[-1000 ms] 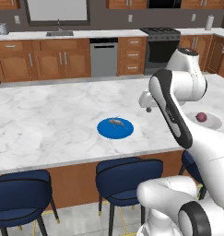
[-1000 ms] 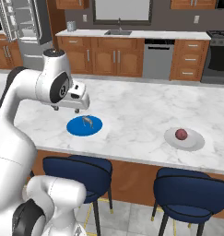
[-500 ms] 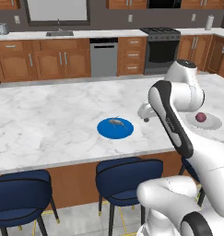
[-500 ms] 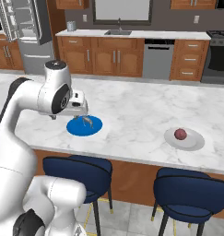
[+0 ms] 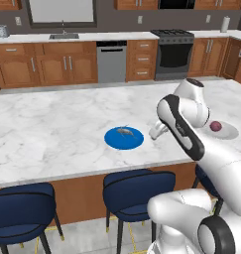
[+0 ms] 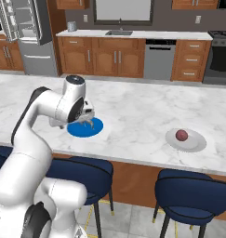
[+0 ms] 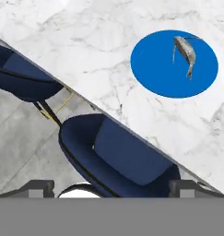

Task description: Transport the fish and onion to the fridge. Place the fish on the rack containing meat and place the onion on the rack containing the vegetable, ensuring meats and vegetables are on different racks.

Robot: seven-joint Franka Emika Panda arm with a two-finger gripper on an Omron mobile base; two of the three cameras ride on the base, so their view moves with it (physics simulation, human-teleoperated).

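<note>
The fridge [image 6: 26,28] stands open at the far left of the kitchen, well apart from the marble tabletop [image 5: 52,134] of the island, where both task things lie. On the tabletop sits a round blue plate [image 5: 124,138] near the front edge, and further right a pale plate [image 6: 186,140] carrying the onion [image 6: 181,135]. The fish [image 7: 185,53] lies on the blue plate, toward its far side. The gripper [image 5: 156,133] hangs just beside the plate's right edge, jaws spread wide and holding nothing. In the hand view the fish lies ahead and off to one side, its long axis running roughly along the line of sight, so I judge the hand must shift over the plate before descending.
</note>
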